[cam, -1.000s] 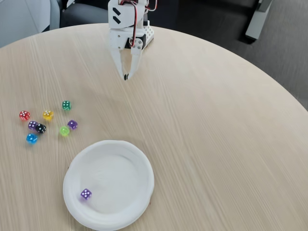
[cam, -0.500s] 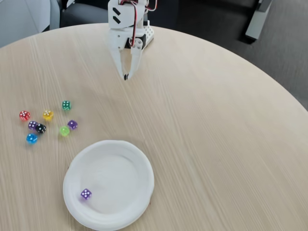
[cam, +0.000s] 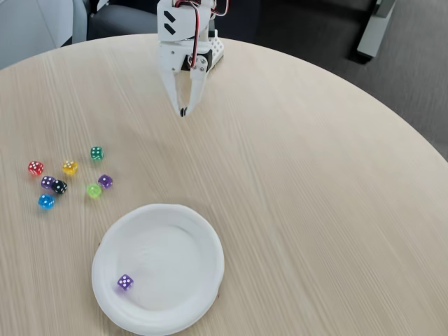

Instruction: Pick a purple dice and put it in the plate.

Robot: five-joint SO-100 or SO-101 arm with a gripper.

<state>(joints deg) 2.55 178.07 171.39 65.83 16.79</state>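
Die already in plate, arm parked empty.

The end effector (cam: 183, 110) hangs closed and empty above the tabletop (cam: 315, 196). One purple die (cam: 125, 282) lies in the plate (cam: 203, 238), well below and left of it; another (cam: 105, 181) sits in the cluster, so a next pick means reaching down-left.
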